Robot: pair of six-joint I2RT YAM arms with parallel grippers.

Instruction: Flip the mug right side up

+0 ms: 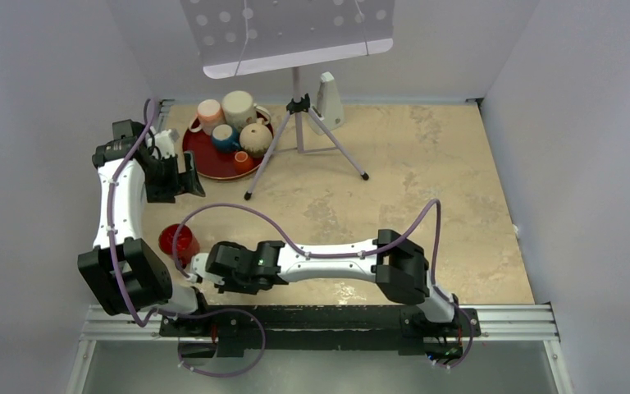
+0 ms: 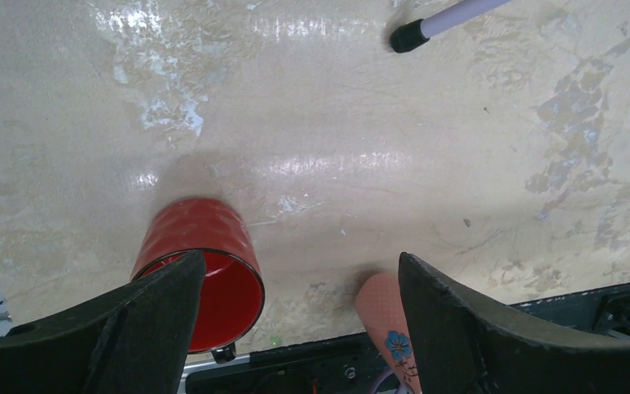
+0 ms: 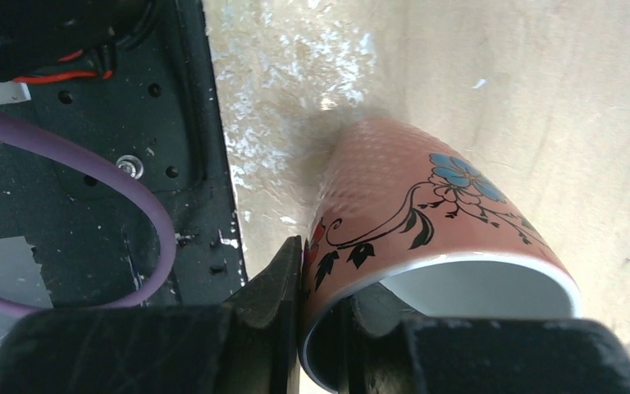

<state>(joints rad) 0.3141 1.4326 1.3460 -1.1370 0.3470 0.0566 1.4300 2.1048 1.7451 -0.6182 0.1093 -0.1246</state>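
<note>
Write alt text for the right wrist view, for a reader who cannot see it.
The right hand pinches the rim of a pink mug, one finger outside and one inside its white interior. The mug bears a blue flower and black vines, over a beige table. A purple cable crosses a black plate at left.

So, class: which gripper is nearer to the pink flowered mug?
The right. The right gripper is shut on the rim of the mug, one finger inside and one outside. The left gripper is open and apart from it, farther back by the red tray.
</note>
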